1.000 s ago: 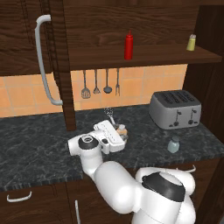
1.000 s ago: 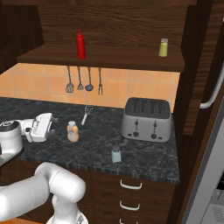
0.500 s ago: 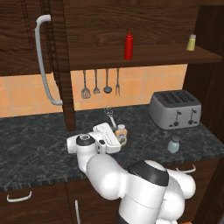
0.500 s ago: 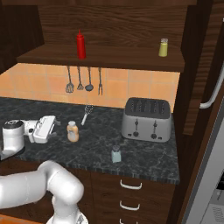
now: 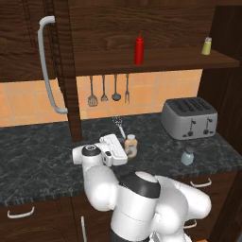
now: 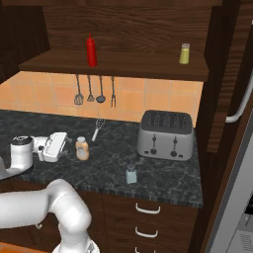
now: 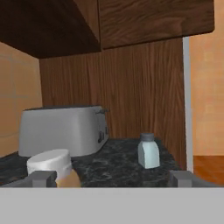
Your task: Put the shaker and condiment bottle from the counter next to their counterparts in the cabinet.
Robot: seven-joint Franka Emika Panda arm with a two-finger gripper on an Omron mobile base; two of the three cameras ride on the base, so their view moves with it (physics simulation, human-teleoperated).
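Note:
The condiment bottle [image 5: 131, 145] [image 6: 82, 148], peach-orange with a pale cap, stands on the black counter [image 5: 42, 156]. My gripper [image 5: 124, 152] [image 6: 66, 147] lies level just left of it, open and holding nothing. In the hand view the bottle's cap [image 7: 49, 163] sits close ahead of the left fingertip, off-centre in my gripper [image 7: 111, 178]. The pale blue-grey shaker [image 5: 187, 156] [image 6: 131, 173] [image 7: 148, 151] stands further right near the counter's front. On the cabinet shelf [image 5: 156, 64] stand the red squeeze bottle [image 5: 139, 48] [image 6: 91, 50] and the yellow-green shaker [image 5: 206, 46] [image 6: 184, 53].
A silver toaster [image 5: 189, 117] [image 6: 165, 133] [image 7: 61, 129] sits at the back right. A whisk [image 5: 119, 125] lies behind the bottle, under hanging utensils [image 5: 108, 90]. The cabinet door [image 5: 61, 56] with its curved grey handle [image 5: 47, 66] stands open at the left.
The hand has edged a little to the right, closer to the condiment bottle, and the arm's elbow has swung. The jaws stay open. Bottle and shaker have not moved.

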